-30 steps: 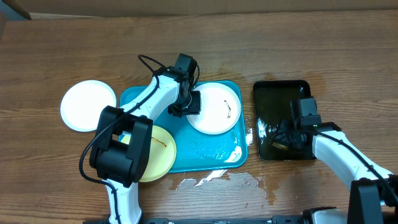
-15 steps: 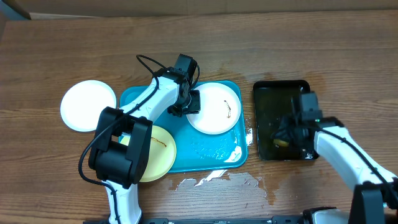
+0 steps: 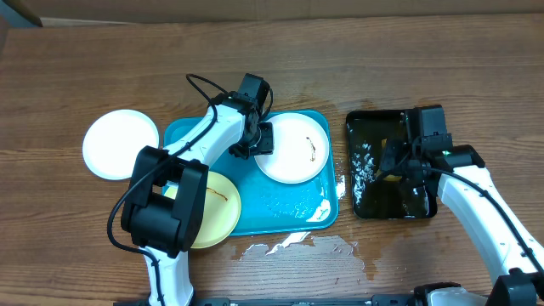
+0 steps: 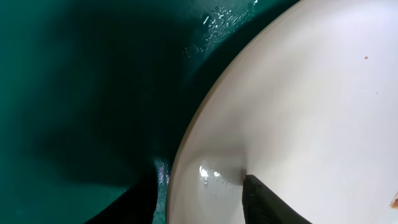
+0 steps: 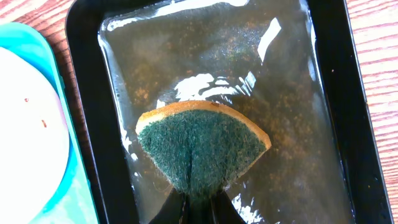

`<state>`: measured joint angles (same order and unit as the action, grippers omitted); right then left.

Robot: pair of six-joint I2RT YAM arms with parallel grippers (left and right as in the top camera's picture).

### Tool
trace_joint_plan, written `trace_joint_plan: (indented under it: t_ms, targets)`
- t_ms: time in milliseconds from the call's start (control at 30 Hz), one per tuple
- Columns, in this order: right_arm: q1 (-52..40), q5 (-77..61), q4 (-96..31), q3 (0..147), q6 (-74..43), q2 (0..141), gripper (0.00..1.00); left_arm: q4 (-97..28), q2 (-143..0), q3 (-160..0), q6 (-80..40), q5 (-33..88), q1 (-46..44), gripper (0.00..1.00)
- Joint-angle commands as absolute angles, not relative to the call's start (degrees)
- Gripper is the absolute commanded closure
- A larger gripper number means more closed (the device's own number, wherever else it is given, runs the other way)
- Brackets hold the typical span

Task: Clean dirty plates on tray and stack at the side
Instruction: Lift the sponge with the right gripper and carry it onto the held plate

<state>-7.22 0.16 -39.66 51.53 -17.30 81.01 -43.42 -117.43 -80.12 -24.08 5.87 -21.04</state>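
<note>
- Three plates show from overhead: a bare white plate on the desk just left of the tray, a smeared white plate in the tray's far-right part, and a pale yellow plate at its near-left corner, partly under the left arm.
- Long axis of the turquoise tray runs left to right across the desk. The black tray, just to its right, runs near to far.
- A thin brown smear on the smeared white plate runs roughly near to far, by its right edge.
- Left fingers stand open astride that plate's left rim. Only the left wrist view shows this: one finger lies on the wet upper face and a dark shape sits under the rim.
- Right fingers hang over the black tray, pinching a lifted sponge. The right wrist view shows it folded into a fan, green scouring face up and yellow edge far, above brown-specked water. Overhead shows barely a yellow speck of it.
- White wet patches lie on the desk by the tray's near edge.
</note>
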Motion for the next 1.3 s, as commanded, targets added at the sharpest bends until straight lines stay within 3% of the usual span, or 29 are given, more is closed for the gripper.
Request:
trace_joint_plan:
  t_ms: [0,100,267,467,500,700,833,933,1000,1033,1067,1267]
  targets:
    - [-7.3,-0.1,-39.0,52.1,-16.4,81.1,0.96,-43.9,-119.6,-77.6,-24.9,4.1,-21.4,0.37]
    - [-7.3,-0.1,-39.1,52.1,-16.4,81.1,0.96,-43.9,-119.6,-77.6,-24.9,4.1,-21.4,0.34]
    - [-7.3,0.0,-39.3,52.1,-16.4,81.1,0.96,-43.9,-119.6,-77.6,-24.9,4.1,-21.4,0.41]
    - [-7.3,2.0,-39.7,52.1,-16.4,81.3,0.96,-44.0,-119.6,-77.6,-24.9,6.1,-21.4,0.93]
    - [-7.3,0.2,-40.1,52.2,-16.0,81.3,0.96,-44.2,-119.6,-77.6,-24.9,7.3,-21.4,0.96]
    - [-7.3,-5.9,-40.6,52.2,-15.8,81.3,0.96,-46.6,-119.6,-77.6,-28.8,11.9,-21.4,0.95]
    - [-7.3,-5.9,-41.5,52.2,-15.8,81.3,0.96,-48.4,-119.6,-77.6,-28.6,14.5,-21.4,0.67]
    - [-7.3,-5.9,-41.8,52.2,-15.4,81.3,0.96,-48.7,-119.6,-77.6,-27.7,12.8,-21.4,0.58]
    - [-7.3,-5.9,-41.7,52.2,-14.9,81.3,0.96,-48.3,-119.6,-77.6,-27.7,9.7,-21.4,0.67]
    - [-7.3,-5.9,-41.7,52.2,-14.9,81.3,0.96,-48.3,-119.6,-77.6,-27.7,8.9,-21.4,0.86]
    - [-7.3,-5.9,-41.8,52.2,-14.9,81.3,0.96,-48.4,-119.6,-77.6,-27.7,8.9,-21.4,0.96]
    - [-7.3,-5.9,-42.6,52.2,-15.0,81.3,0.96,-51.9,-119.6,-77.6,-27.9,8.0,-21.4,0.96]
